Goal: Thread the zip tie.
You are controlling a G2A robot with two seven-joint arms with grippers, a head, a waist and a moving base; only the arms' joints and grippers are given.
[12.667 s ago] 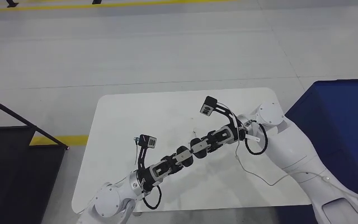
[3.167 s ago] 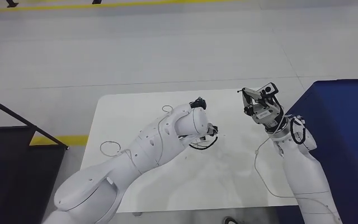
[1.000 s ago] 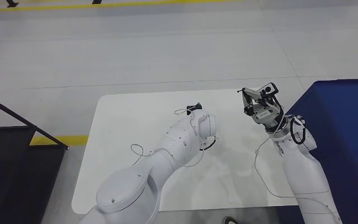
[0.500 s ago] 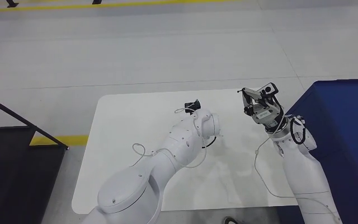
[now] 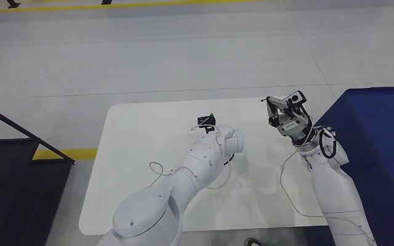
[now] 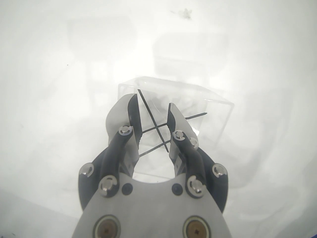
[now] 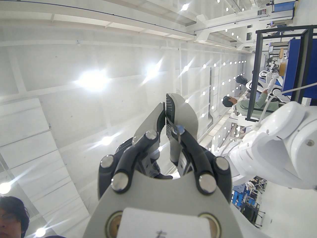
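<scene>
Left end effector [image 6: 152,101] spread, hovering over clear box [image 6: 213,111] of black zip ties [image 6: 154,122], near middle of counter. Right end effector [image 7: 165,104] pinching thin zip tie [image 7: 170,124] above far right corner.

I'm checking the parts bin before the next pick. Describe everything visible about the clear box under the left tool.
The clear box is a small, straight-walled container that looks like transparent plastic, with thin walls and bright edges, seemingly open on top. It sits upright on the white table. Thin black zip ties lie crossed inside it. The left tool hangs right over it with its jaws open to either side of the ties. Whether it touches the box I cannot tell.
</scene>
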